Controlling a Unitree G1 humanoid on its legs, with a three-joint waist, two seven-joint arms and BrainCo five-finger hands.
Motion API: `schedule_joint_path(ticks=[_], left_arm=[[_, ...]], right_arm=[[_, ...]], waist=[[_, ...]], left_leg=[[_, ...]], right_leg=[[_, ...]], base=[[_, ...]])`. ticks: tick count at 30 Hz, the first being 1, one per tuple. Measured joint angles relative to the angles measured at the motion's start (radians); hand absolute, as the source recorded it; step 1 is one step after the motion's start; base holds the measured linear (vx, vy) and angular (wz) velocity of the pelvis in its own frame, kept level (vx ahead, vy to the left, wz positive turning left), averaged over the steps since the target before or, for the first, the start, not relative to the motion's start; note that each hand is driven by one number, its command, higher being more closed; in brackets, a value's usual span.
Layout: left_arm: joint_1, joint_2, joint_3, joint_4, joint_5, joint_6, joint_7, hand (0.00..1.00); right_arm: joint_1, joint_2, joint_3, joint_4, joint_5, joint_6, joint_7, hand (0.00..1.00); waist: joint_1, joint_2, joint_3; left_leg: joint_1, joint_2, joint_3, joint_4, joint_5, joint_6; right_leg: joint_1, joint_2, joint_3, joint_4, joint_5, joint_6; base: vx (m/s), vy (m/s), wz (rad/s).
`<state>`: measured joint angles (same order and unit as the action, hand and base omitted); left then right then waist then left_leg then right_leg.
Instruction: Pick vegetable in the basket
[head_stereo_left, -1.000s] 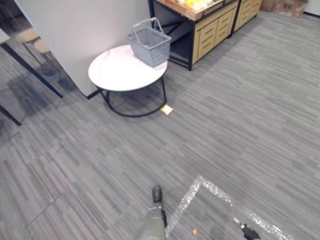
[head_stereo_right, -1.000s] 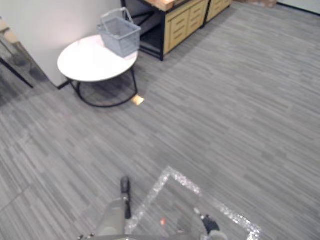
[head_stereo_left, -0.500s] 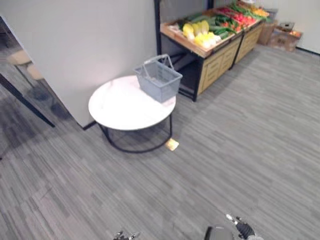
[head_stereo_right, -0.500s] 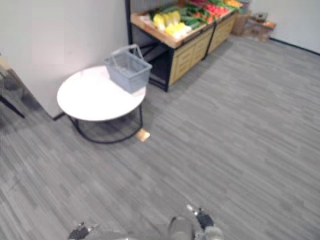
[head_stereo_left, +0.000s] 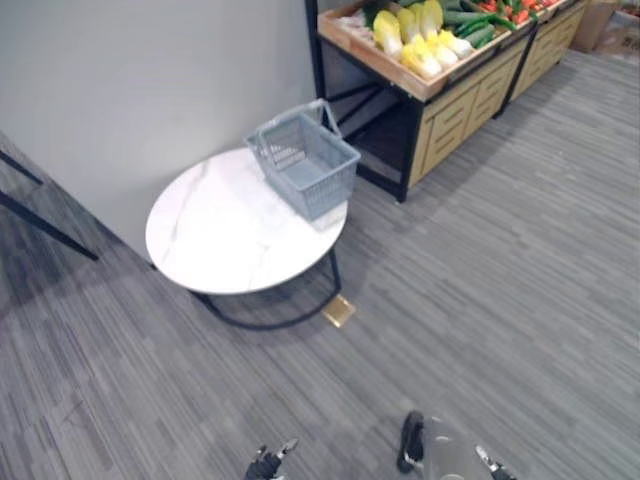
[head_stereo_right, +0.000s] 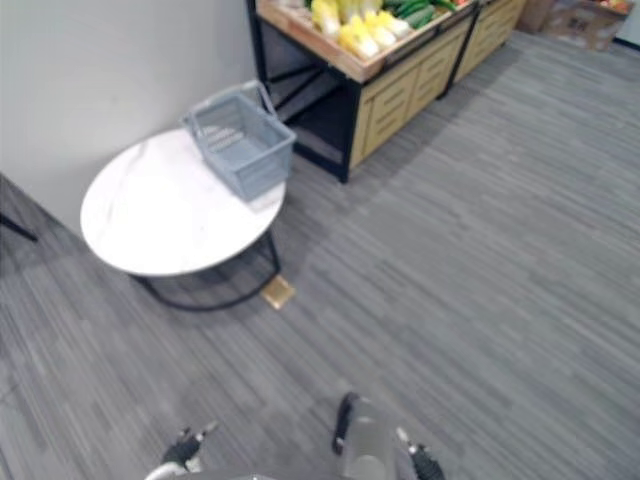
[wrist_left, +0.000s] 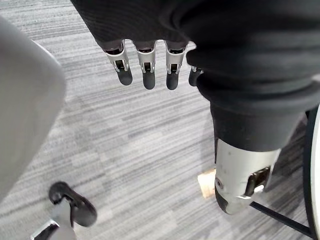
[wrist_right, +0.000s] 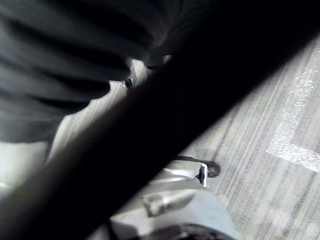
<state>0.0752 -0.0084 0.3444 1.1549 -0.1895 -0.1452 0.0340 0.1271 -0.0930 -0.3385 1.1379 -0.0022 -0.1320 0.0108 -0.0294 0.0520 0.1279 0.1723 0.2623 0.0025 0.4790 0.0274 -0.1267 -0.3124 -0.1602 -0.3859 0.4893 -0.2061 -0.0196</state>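
Grey striped carpet (head_stereo_left: 520, 250) runs across the room, ending at a plain grey wall (head_stereo_left: 150, 80). Against that wall stands a wooden produce stand (head_stereo_left: 462, 105) with drawer fronts. Its tray is tilted toward the aisle, probably so the stock faces a shopper. Beside the stand is a round white marble table (head_stereo_left: 225, 235) on a black ring frame. A grey plastic basket (head_stereo_left: 322, 188) sits on the table at the edge nearest the stand, with its handle raised. That spot looks chosen to keep the carry from shelf to basket short, and the basket appears empty. The vegetables are all in the stand's tray: pale yellow cabbage heads (head_stereo_left: 432, 18) in front and green cucumbers (head_stereo_left: 470, 25) behind them. A small tan block (head_stereo_left: 339, 311) lies on the carpet by the table's frame. The left hand (wrist_left: 148, 75) hangs low above the floor, well apart from table and stand, its fingers loosely straight and holding nothing. The right hand (head_stereo_left: 490, 465) shows low on the other side, and whether it is open or closed cannot be told. Judging by this, the robot needs to come closer before any reach.
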Motion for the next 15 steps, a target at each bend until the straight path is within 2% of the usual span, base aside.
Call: schedule_joint_path(ticks=[1,2,3,4,5,6,7,8,10,11,12,13,14,15], left_arm=[[-0.003,0.003,0.000,-0.001,-0.003,0.001,-0.001,0.00],[-0.003,0.015,-0.001,-0.001,-0.006,0.002,0.000,0.00],[-0.003,0.018,0.000,-0.001,-0.016,0.002,-0.001,0.00],[-0.002,0.025,-0.001,-0.001,-0.039,0.002,-0.001,0.00],[-0.003,0.028,-0.001,-0.005,-0.045,0.000,-0.001,0.00],[-0.006,0.032,-0.006,-0.015,-0.045,-0.008,-0.002,0.00],[-0.007,0.032,-0.006,-0.015,-0.045,-0.008,-0.002,0.00],[-0.011,0.036,-0.009,-0.017,-0.051,-0.013,0.001,0.00],[-0.009,0.049,-0.048,-0.017,-0.067,-0.020,0.006,0.00],[-0.006,0.051,-0.066,-0.014,-0.068,-0.020,0.010,0.00],[0.002,0.052,-0.076,-0.011,-0.069,-0.021,0.016,0.00],[0.006,0.052,-0.085,-0.011,-0.071,-0.021,0.019,0.00],[0.007,0.071,-0.097,-0.004,-0.070,-0.020,0.019,0.00],[0.009,0.087,-0.111,-0.004,-0.069,-0.021,0.019,0.00]], right_arm=[[-0.003,-0.008,0.005,0.009,0.000,0.001,0.000,0.00],[-0.012,-0.014,0.019,0.019,-0.001,0.004,-0.001,0.00],[-0.014,-0.018,0.030,0.020,-0.001,0.004,-0.001,0.00],[-0.020,-0.023,0.044,0.022,-0.001,0.003,-0.001,0.00],[-0.030,-0.025,0.046,0.022,-0.001,0.002,0.000,0.00],[-0.052,-0.029,0.054,0.025,-0.001,0.001,-0.001,0.00],[-0.057,-0.030,0.054,0.027,-0.001,0.001,-0.002,0.00],[-0.078,-0.030,0.060,0.037,-0.001,0.000,-0.002,0.00],[-0.089,-0.027,0.076,0.043,0.000,-0.003,-0.002,0.00],[-0.091,-0.027,0.092,0.034,0.002,-0.005,-0.003,0.00],[-0.088,-0.036,0.107,0.033,0.003,-0.006,-0.006,0.00],[-0.087,-0.047,0.126,0.032,0.002,-0.006,-0.006,0.00],[-0.089,-0.043,0.168,0.037,0.002,-0.004,-0.006,0.00],[-0.089,-0.038,0.195,0.035,0.001,-0.007,-0.004,0.00]], waist=[[0.003,-0.008,0.008],[0.006,-0.004,0.015],[0.007,-0.006,0.019],[0.009,-0.009,0.022],[0.010,-0.011,0.022],[0.012,-0.011,0.025],[0.012,-0.010,0.025],[0.017,-0.009,0.027],[0.038,-0.011,0.028],[0.041,-0.008,0.030],[0.041,0.003,0.029],[0.043,0.011,0.030],[0.062,-0.004,0.030],[0.061,-0.028,0.024]], left_leg=[[-0.092,0.007,-0.027,0.198,0.094,-0.044],[-0.178,0.032,0.006,0.414,0.086,-0.055],[-0.207,0.040,0.030,0.489,0.059,-0.046],[-0.253,0.041,0.072,0.588,-0.006,-0.027],[-0.295,0.033,0.100,0.617,-0.052,-0.013],[-0.381,0.001,0.130,0.612,-0.119,-0.002],[-0.398,-0.007,0.134,0.604,-0.133,-0.003],[-0.459,-0.038,0.164,0.535,-0.181,-0.002],[-0.479,-0.078,0.239,0.279,-0.196,0.008],[-0.480,-0.102,0.276,0.072,-0.175,0.029],[-0.461,-0.129,0.297,-0.150,-0.098,0.044],[-0.459,-0.134,0.294,-0.222,-0.032,0.074],[-0.443,-0.157,0.300,-0.234,0.019,0.163],[-0.448,-0.174,0.310,-0.240,0.010,0.157]], right_leg=[[0.057,0.011,-0.013,-0.029,-0.021,-0.007],[0.141,0.033,-0.017,-0.073,-0.034,-0.017],[0.187,0.041,-0.017,-0.096,-0.039,-0.017],[0.276,0.053,-0.016,-0.151,-0.041,-0.016],[0.331,0.056,-0.015,-0.187,-0.041,-0.015],[0.404,0.061,-0.013,-0.250,-0.038,-0.009],[0.413,0.061,-0.012,-0.260,-0.038,-0.008],[0.455,0.061,-0.004,-0.301,-0.033,0.000],[0.509,0.056,0.012,-0.360,-0.028,0.023],[0.546,0.056,0.017,-0.391,-0.037,0.058],[0.579,0.070,0.024,-0.409,-0.054,0.076],[0.594,0.082,0.034,-0.417,-0.066,0.080],[0.615,0.068,0.067,-0.424,-0.079,0.082],[0.615,0.054,0.074,-0.432,-0.074,0.074]], base=[[0.51,-0.223,0.14],[0.49,-0.209,0.05],[0.57,-0.209,-0.06],[0.45,-0.146,-0.09],[0.58,-0.134,-0.09],[0.31,-0.047,-0.07],[0.35,-0.010,-0.15],[0.31,0.072,-0.33],[0.37,0.106,-0.44],[0.34,0.124,-0.31],[0.53,0.219,-0.23],[0.39,0.189,-0.27],[0.39,0.173,-0.15],[0.47,0.155,-0.01]])
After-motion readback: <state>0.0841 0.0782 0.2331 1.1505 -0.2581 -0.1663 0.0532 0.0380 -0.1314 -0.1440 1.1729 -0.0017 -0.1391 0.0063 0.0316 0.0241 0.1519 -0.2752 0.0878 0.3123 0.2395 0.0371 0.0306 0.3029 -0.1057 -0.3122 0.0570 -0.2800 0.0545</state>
